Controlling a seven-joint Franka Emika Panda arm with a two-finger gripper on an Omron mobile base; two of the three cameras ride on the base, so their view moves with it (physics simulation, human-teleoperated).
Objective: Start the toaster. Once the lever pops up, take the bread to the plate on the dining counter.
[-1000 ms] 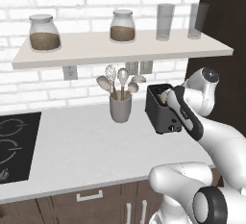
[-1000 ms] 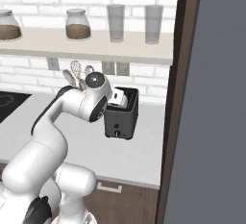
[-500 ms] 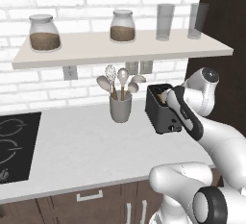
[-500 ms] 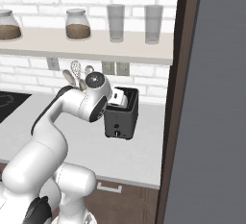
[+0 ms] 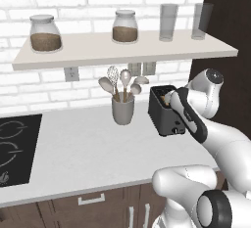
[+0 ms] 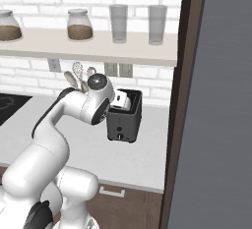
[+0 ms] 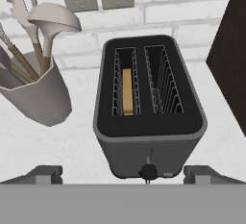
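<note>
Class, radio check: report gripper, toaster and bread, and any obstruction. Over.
Gripper open, holding nothing, above toaster front. Bread down in one slot, other slot empty. Lever knob below the fingertips. Utensil cup beside toaster, apart.

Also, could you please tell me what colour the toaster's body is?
The toaster is black, best seen in the hand view.

My arm (image 5: 215,139) is a chain of glossy white, rounded shells, fat tubes that swell into bulbous housings at each joint. Dark grey bands mark the seams between links, and a long dark strip runs along one forearm segment. One joint ends in a round cap with a dark disc at its centre, ringed in grey. My two fingers (image 7: 48,174) are small, blocky and dark grey, with flat squared tips.
</note>
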